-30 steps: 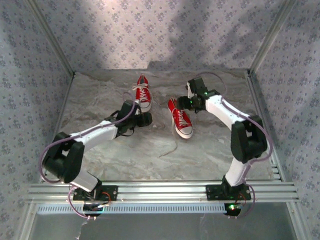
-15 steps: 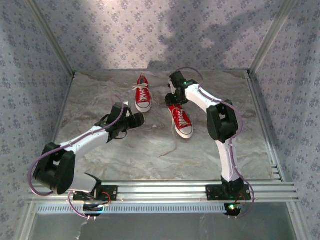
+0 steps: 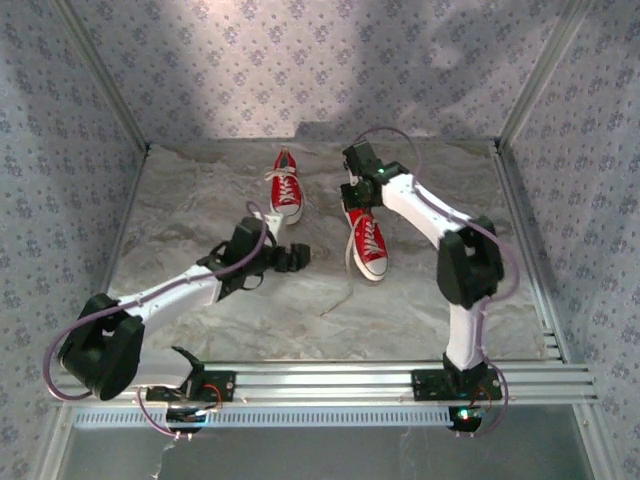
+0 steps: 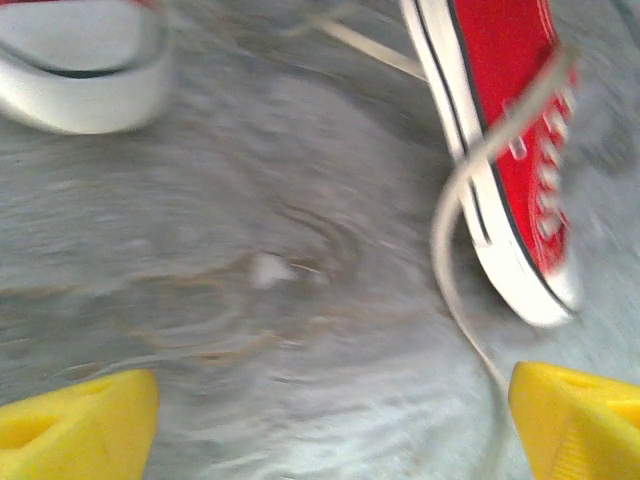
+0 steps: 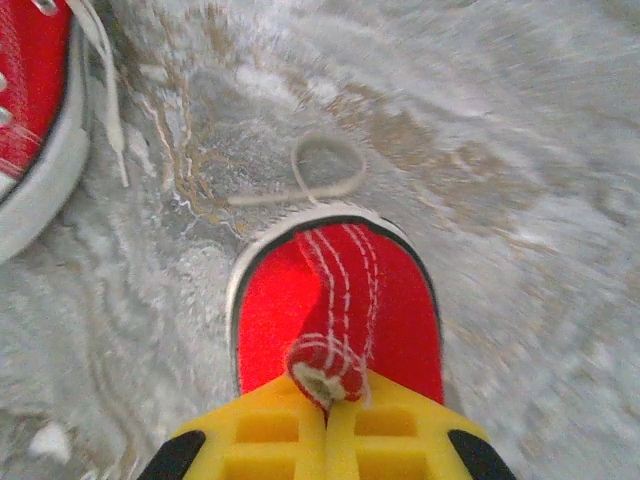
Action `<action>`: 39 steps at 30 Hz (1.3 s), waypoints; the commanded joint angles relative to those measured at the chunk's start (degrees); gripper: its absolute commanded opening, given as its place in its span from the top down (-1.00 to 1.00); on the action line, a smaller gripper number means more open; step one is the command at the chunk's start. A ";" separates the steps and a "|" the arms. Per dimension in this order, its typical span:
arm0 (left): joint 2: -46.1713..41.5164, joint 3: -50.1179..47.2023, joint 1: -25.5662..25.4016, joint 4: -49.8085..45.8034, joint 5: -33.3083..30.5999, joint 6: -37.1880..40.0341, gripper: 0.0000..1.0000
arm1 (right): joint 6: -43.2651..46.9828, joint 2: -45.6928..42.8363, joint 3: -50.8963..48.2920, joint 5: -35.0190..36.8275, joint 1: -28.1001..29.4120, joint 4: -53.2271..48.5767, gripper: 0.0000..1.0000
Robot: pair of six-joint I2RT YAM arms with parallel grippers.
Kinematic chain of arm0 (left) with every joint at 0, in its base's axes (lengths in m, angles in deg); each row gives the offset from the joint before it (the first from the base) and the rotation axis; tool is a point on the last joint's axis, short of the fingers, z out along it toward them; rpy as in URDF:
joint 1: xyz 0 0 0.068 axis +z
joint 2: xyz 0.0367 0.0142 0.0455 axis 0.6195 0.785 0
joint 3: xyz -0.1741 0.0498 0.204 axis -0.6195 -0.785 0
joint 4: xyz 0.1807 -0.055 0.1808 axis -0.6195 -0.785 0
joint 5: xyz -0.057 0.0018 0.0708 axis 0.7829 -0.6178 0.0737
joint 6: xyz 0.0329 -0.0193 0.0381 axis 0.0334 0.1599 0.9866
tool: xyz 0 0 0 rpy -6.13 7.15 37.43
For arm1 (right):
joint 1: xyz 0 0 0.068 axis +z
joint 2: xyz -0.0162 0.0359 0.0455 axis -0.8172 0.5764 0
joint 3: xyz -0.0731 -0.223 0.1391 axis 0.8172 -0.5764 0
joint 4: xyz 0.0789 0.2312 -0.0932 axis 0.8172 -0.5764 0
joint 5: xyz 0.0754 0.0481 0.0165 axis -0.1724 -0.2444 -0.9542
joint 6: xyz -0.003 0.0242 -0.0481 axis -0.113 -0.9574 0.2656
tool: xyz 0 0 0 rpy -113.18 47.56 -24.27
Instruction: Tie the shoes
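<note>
at the front left, left gripper [image 3: 292, 258]: hovers low over the grey marbled table [image 3: 200, 200], yellow fingers [image 4: 80, 420] spread wide, clasping nothing. just beyond and to the right, toe of the near shoe [image 3: 368, 245], red with a white sole, its loose lace [image 4: 455, 230] trailing across the table toward those fingers. farther back, right gripper [image 3: 357, 196]: pinched tight on that shoe's heel strip. farthest, to the left, the far shoe [image 3: 286, 192]: lies flat, toe pointing nearward, untouched.

Grey marbled table [image 3: 190, 200] carries the left shoe [image 3: 287, 195] and right shoe [image 3: 368, 243], with a loose white lace [image 3: 340, 298] trailing off.
</note>
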 commanded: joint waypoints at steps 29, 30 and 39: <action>22.78 13.35 -15.67 24.36 14.99 14.08 -0.82 | -12.77 -42.66 -0.87 17.27 11.09 -13.29 1.00; 23.30 13.64 -15.83 24.75 14.97 13.80 -0.81 | -12.84 -42.99 -0.69 17.36 11.21 -13.41 1.00; 27.17 15.11 -15.90 28.54 14.20 10.42 0.45 | -14.59 -45.56 -0.59 18.19 12.09 -14.02 1.00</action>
